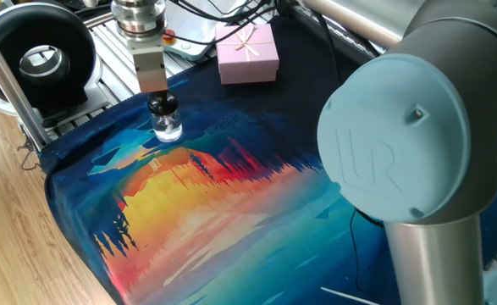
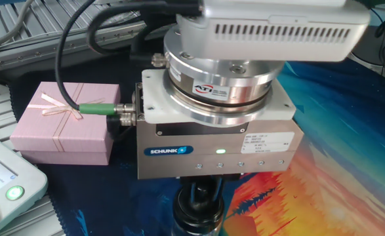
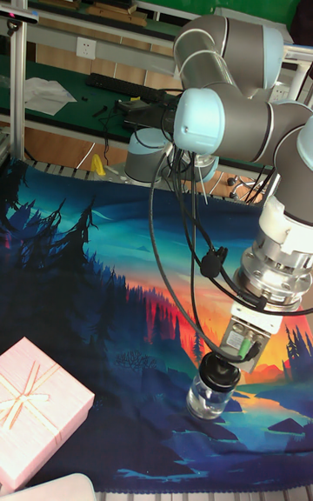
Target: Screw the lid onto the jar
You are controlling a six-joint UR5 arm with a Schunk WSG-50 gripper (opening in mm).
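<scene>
The jar (image 1: 168,130), tiny and of clear glass, stands upright on the painted mat near its back left corner. The black lid (image 1: 163,108) sits on the jar's neck. My gripper (image 1: 161,103) comes straight down onto it and is shut on the lid's knob. In the other fixed view the silver gripper body fills the middle of the frame, and only the lid (image 2: 201,198) and the jar's top (image 2: 195,221) show beneath it. In the tall view the jar (image 3: 207,399) and lid (image 3: 219,375) stand under the gripper (image 3: 224,364).
A pink gift box (image 1: 248,52) with a ribbon lies behind the jar, about a hand's width away. A black round device (image 1: 36,59) stands off the mat at the left. A control panel with a green button (image 2: 12,193) sits near the mat's corner.
</scene>
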